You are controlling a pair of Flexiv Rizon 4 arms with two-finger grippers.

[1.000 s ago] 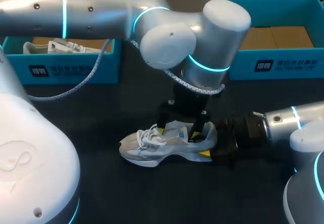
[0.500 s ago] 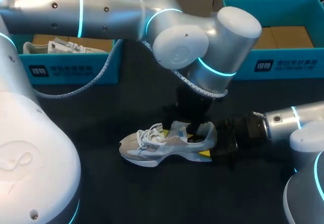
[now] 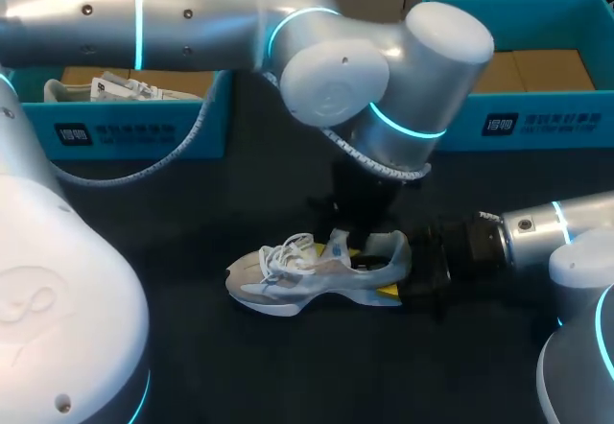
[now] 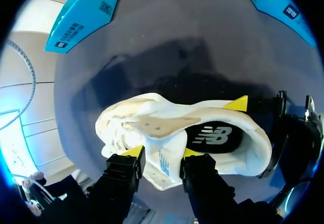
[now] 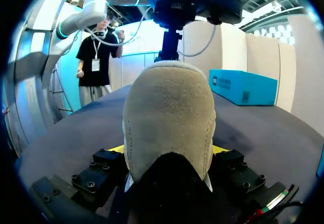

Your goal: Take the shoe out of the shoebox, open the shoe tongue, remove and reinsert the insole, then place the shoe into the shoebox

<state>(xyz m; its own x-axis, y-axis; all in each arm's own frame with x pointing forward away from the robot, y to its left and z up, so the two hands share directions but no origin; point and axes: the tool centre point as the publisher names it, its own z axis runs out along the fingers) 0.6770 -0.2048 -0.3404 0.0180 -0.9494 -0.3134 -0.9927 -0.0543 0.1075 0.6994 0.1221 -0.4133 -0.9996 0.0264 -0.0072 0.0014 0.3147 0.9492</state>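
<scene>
**A:** Where is the shoe (image 3: 312,275) sitting?

**B:** It is resting on its sole on the table (image 3: 192,213), well apart from the right-hand shoebox (image 3: 518,122). It is lying out in front of that box and off toward the box's left end, with the toe pointing away from the box.

**A:** And what are the grippers doing?

**B:** The right gripper (image 5: 169,150) is clamping the heel (image 5: 169,107), the end of the shoe nearer the box, with one yellow tip pressing on each side. The left gripper (image 4: 162,154) is hanging over the shoe from above. It is closing its two fingers on either side of the tongue, and the dark insole (image 4: 212,135) is showing inside.

**A:** How are you expecting it to handle?

**B:** I am judging it light and soft. The upper is probably giving under any squeeze, and the tongue is looking thin and floppy, so a firm pinch near its free end is suiting it. The heel is likely the stiffest part, which is making it the sensible place to brace.

**A:** And the insole?

**B:** It is probably thin and bendy and sitting snugly. I am thinking of taking its exposed heel-end edge and peeling it out. A sharp pull could be dragging such a light shoe across the table.
</scene>
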